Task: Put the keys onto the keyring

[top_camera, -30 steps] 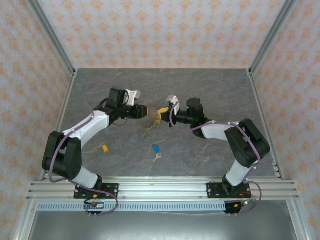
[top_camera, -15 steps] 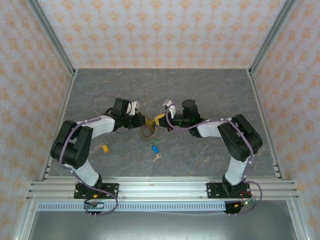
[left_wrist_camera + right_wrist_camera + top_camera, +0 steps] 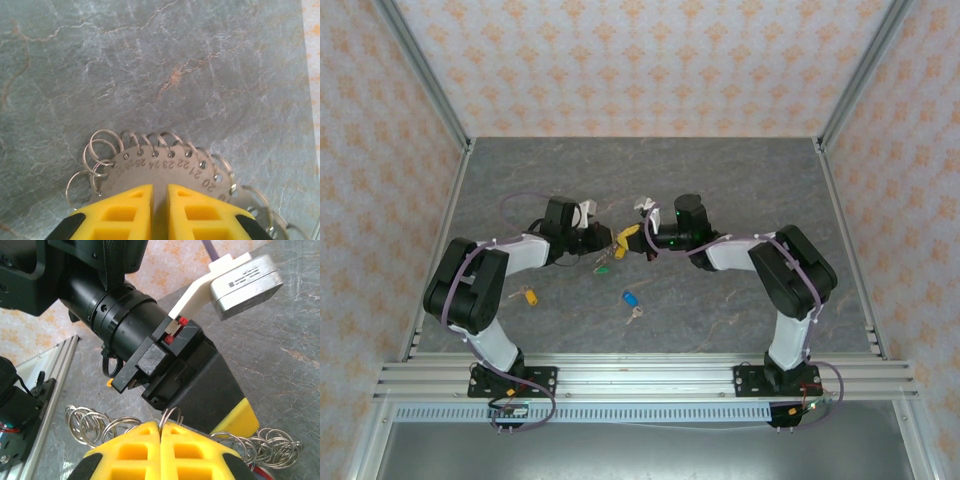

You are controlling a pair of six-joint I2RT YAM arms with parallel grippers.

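Observation:
The keyring (image 3: 170,167) is a flat grey numbered plate with small wire loops threaded all along its rim. My left gripper (image 3: 159,187) is slightly open over the plate. My right gripper (image 3: 160,424) faces it, shut on one of those wire loops (image 3: 171,415), with a yellow finger (image 3: 239,416) of the left gripper just behind. In the top view both grippers meet mid-table, left (image 3: 606,240) and right (image 3: 632,236), the keyring (image 3: 607,256) hanging between them with a green-tagged key (image 3: 602,268) below. A blue key (image 3: 630,298) and a yellow-orange key (image 3: 528,295) lie on the table.
The blue tag's own small silvery key (image 3: 634,314) lies just in front of it. The grey stone-patterned table (image 3: 740,180) is walled by patterned panels with metal posts. An aluminium rail (image 3: 640,378) runs along the near edge by the arm bases.
The left gripper has come lower and the right one a little leftward. The left gripper has narrowed over the keyring's plate, while the right gripper stayed shut on its loop.

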